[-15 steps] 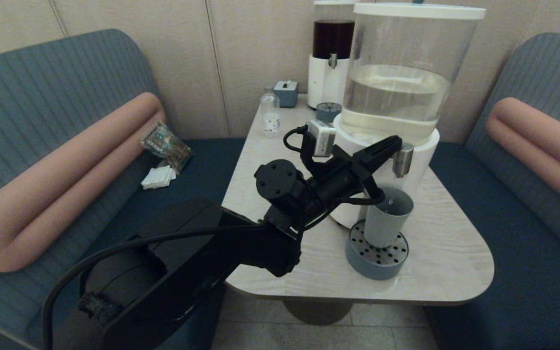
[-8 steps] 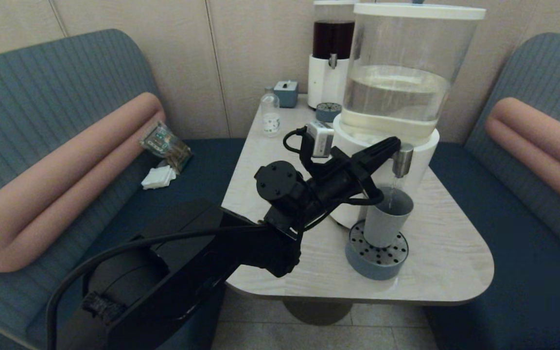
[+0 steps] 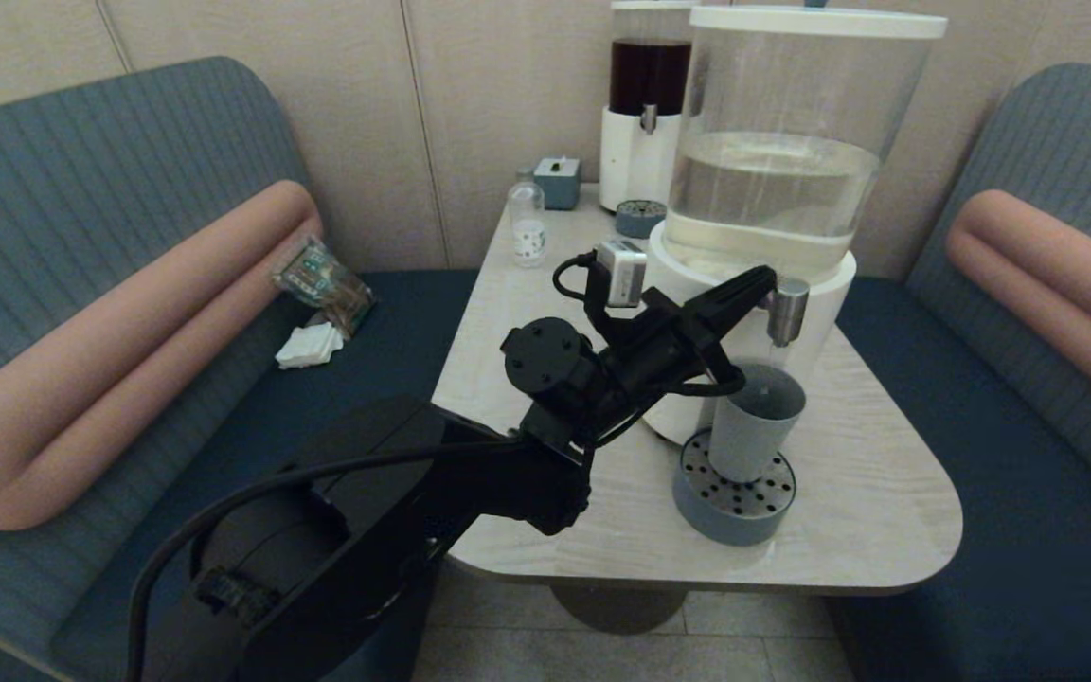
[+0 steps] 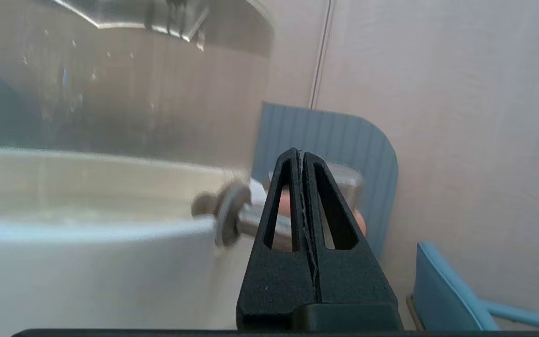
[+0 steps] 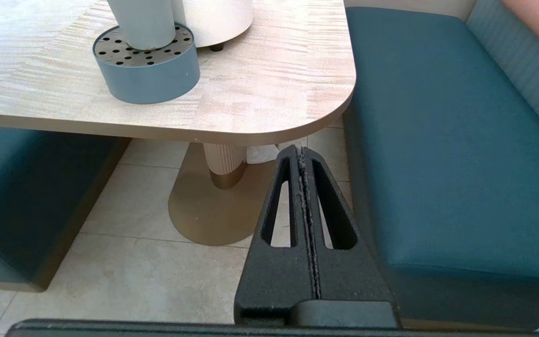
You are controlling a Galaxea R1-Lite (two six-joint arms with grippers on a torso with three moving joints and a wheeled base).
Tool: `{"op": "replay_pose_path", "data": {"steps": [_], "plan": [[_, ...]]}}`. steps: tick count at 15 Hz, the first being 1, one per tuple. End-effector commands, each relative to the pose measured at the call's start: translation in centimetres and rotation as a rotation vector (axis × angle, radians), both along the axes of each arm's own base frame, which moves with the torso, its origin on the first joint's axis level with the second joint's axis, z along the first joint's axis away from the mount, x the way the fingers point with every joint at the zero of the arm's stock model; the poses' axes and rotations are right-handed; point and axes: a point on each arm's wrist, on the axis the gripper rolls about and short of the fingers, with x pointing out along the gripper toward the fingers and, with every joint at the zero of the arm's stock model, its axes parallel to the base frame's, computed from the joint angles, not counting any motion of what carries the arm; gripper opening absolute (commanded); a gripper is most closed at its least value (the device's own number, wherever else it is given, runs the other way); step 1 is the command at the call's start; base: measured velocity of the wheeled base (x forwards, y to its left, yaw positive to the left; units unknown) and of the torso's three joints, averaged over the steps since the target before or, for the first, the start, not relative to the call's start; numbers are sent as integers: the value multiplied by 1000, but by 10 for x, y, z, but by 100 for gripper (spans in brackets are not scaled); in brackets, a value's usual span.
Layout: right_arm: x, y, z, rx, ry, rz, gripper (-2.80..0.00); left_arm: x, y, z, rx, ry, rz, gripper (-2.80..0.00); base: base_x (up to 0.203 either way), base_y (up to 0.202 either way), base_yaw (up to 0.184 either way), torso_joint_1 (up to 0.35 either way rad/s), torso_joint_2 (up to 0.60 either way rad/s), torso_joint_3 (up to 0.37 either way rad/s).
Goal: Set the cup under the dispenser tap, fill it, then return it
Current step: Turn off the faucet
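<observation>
The grey-blue cup (image 3: 754, 421) stands upright on the round perforated drip tray (image 3: 733, 497), right under the steel dispenser tap (image 3: 785, 311) of the big clear-liquid dispenser (image 3: 773, 170). A thin stream shows between spout and cup. My left gripper (image 3: 766, 277) is shut and empty, its tips against the tap's top left side. In the left wrist view the shut gripper (image 4: 300, 152) covers part of the tap (image 4: 236, 220). My right gripper (image 5: 301, 150) hangs shut below the table's front edge, with the cup's base (image 5: 143, 23) and tray (image 5: 148, 70) beyond it.
At the back of the table (image 3: 867, 530) stand a dark-red-liquid dispenser (image 3: 648, 104), its small tray (image 3: 640, 216), a glass bottle (image 3: 527, 223) and a grey-blue box (image 3: 557, 180). Benches flank the table; a snack packet (image 3: 323, 279) and napkins (image 3: 309, 346) lie on the left one.
The thin stream that ran from the spout into the cup still shows. My left gripper has barely moved at the tap. The cup has not moved.
</observation>
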Motion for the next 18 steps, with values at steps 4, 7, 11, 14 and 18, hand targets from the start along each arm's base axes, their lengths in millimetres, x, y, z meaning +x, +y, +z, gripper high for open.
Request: {"op": "replay_pose_path", "data": {"steps": [4, 7, 11, 14, 18], "plan": [[0, 0, 0, 0, 3, 0, -280, 3, -3, -5, -15, -4, -16, -280, 0, 0, 0, 0, 0, 0], [0, 0, 0, 0, 3, 0, -280, 5, -4, -9, -9, 1, -17, -280, 0, 0, 0, 0, 0, 0], [0, 0, 0, 0, 3, 0, -280, 5, -5, -12, -10, 14, -27, -280, 0, 0, 0, 0, 0, 0], [0, 0, 0, 0, 3, 0, -280, 7, -7, -7, -36, -14, -30, -280, 0, 0, 0, 0, 0, 0], [0, 0, 0, 0, 3, 0, -280, 6, -9, -4, -43, -25, -36, -280, 0, 0, 0, 0, 0, 0]]}}
